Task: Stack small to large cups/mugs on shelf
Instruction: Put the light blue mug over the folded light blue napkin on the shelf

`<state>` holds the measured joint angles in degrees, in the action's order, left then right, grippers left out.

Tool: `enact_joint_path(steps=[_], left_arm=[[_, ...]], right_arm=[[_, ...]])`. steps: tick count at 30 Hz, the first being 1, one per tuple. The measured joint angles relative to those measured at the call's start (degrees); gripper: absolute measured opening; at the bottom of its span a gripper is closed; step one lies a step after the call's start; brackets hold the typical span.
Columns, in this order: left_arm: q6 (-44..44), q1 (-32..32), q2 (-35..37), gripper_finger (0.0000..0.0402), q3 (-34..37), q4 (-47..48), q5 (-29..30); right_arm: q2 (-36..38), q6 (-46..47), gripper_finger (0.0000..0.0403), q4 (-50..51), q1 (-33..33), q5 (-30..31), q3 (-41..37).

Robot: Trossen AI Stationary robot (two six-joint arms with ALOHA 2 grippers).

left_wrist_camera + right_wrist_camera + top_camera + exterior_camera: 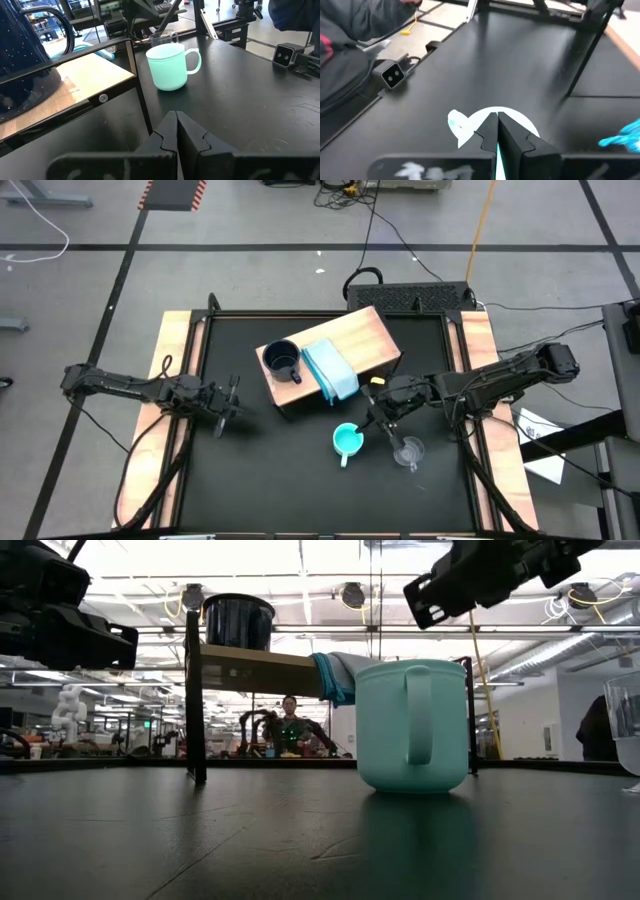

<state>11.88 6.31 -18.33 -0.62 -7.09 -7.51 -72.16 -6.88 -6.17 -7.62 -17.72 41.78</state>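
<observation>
Hovering over the turquoise cup [347, 440], the right gripper [372, 416] has closed, empty jaws; the left gripper [228, 404], jaws closed too, waits beside the shelf [365, 336].

Three cups are in view: one dark navy mug [281, 360], one turquoise cup [347, 441] and one clear glass mug [408, 451]. There is one wooden shelf [372, 337], one folded blue cloth [331, 369], and two robot arms, each ending in one gripper.
</observation>
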Motion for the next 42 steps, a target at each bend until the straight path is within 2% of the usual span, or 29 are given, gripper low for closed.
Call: enact_joint_path(steps=[7,12,16,20,24,28,36,42], left_arm=[[0.2,0.0,0.0,0.0001,0.0,-0.1,0.0],[0.1,0.0,0.0,0.0001,0.0,-0.1,0.0],[0.0,0.0,0.0,0.0004,0.0,-0.1,0.0],[0.0,0.0,0.0,0.0002,0.0,0.0,0.0],[0.0,0.0,0.0,0.0004,0.0,0.1,0.0],[0.0,0.0,0.0,0.0002,0.0,0.1,0.0],[0.0,0.0,0.0,0.0002,0.0,1.4,0.0],[0.0,0.0,0.0,0.0003,0.0,1.4,0.0]], right_arm=[[-2.0,2.3,0.0002,1.5,0.0,0.1,0.0],[-1.9,3.3,0.0027,1.3,0.0,0.1,0.0],[-1.9,5.1,0.0067,2.9,0.4,1.7,1.5],[-1.9,5.9,0.0126,9.5,0.5,6.0,5.0],[-1.9,8.2,0.0184,14.2,0.8,6.1,7.3],[-2.0,11.8,0.0215,17.3,1.6,6.1,7.5],[-7.8,14.8,0.0217,19.3,2.0,6.0,9.5],[-15.2,13.4,0.0216,27.3,1.9,5.9,17.1]])
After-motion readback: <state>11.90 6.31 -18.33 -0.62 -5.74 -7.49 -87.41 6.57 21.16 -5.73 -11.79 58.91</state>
